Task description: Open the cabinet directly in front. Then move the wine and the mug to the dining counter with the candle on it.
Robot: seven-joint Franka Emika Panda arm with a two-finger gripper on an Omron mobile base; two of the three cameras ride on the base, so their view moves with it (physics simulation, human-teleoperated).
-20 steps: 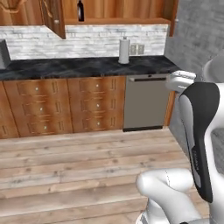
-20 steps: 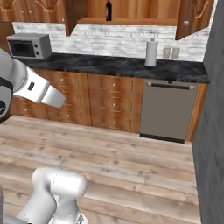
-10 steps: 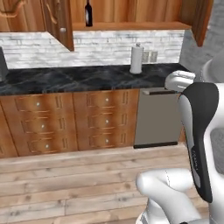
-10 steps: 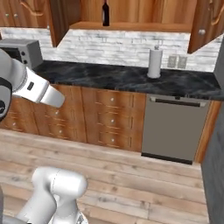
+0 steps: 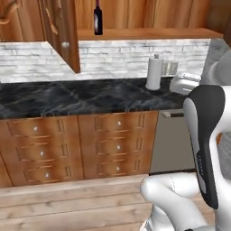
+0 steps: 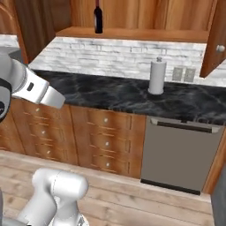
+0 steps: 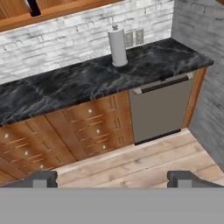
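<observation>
Two doors hang open on the cabinet (image 5: 63,31), wine (image 5: 98,18) upright on its shelf. Right base view: wine (image 6: 98,17) above and left of the paper towel roll (image 6: 156,76); I should rise squarely. Hand view: my gripper (image 7: 111,179) spread wide, empty.

The open cabinet's wooden shelf (image 5: 149,34) carries the wine (image 5: 98,20), upright near its left end; below, the black marble counter (image 5: 81,97) carries an upright paper towel roll (image 5: 154,72) against the brick wall.
</observation>
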